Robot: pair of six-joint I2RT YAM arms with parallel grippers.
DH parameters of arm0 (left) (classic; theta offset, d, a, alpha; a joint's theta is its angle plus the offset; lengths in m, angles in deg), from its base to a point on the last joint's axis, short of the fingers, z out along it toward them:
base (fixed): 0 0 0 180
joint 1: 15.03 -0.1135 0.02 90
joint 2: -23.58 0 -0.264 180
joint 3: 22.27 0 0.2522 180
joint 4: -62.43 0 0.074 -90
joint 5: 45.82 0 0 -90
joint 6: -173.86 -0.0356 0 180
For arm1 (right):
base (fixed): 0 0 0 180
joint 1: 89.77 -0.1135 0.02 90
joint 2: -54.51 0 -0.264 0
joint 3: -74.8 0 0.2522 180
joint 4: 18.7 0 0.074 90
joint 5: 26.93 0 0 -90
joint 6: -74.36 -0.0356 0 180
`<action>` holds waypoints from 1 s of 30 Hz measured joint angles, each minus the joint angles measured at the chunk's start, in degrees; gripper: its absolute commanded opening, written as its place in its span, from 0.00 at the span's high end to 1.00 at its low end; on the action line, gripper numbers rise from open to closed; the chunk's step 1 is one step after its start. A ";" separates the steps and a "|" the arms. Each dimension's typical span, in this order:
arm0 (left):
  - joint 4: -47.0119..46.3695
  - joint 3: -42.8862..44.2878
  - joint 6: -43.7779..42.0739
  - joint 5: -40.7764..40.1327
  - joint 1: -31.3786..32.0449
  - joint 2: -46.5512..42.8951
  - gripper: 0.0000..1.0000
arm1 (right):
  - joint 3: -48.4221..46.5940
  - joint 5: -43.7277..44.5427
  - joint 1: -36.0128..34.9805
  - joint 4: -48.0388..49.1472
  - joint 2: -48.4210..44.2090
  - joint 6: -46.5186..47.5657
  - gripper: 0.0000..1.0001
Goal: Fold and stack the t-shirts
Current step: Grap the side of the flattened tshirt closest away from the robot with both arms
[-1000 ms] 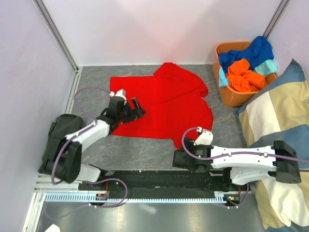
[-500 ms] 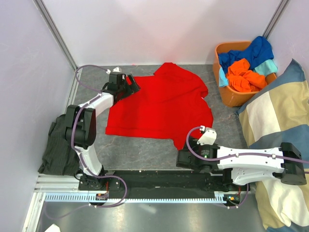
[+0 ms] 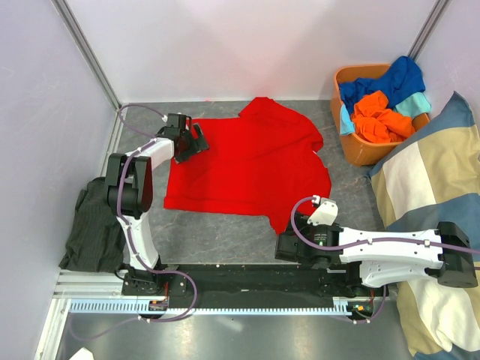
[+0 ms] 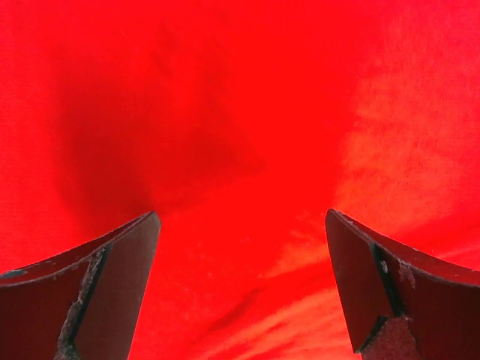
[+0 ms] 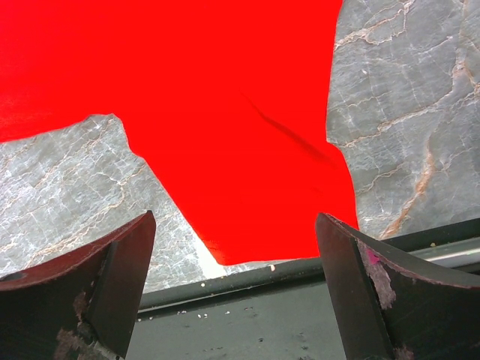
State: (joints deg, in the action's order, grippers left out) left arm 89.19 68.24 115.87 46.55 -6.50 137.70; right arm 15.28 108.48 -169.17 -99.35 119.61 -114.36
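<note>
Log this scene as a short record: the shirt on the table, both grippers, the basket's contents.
shirt on table: red t-shirt, spread out, not yet folded, on the grey table
left gripper: open, over the shirt's far left corner
right gripper: open, above the shirt's near right end, holding nothing
basket: orange, far right; holds a blue shirt, an orange shirt and a teal shirt, all bunched
</note>
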 measured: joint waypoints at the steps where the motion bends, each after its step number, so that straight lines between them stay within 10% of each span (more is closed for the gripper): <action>1: 0.42 0.66 -0.20 -0.13 -0.33 0.46 0.00 | 0.04 0.02 0.00 0.02 -0.02 0.00 0.04; 30: -2.89 -0.74 0.94 5.88 -7.65 -0.04 0.00 | 2.19 -1.33 0.00 1.05 3.04 0.04 0.04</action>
State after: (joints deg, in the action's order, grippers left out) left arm 86.30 67.50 116.81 52.43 -14.15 137.66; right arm 17.47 107.15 -169.17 -98.30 122.65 -114.31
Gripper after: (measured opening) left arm 0.995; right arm 0.964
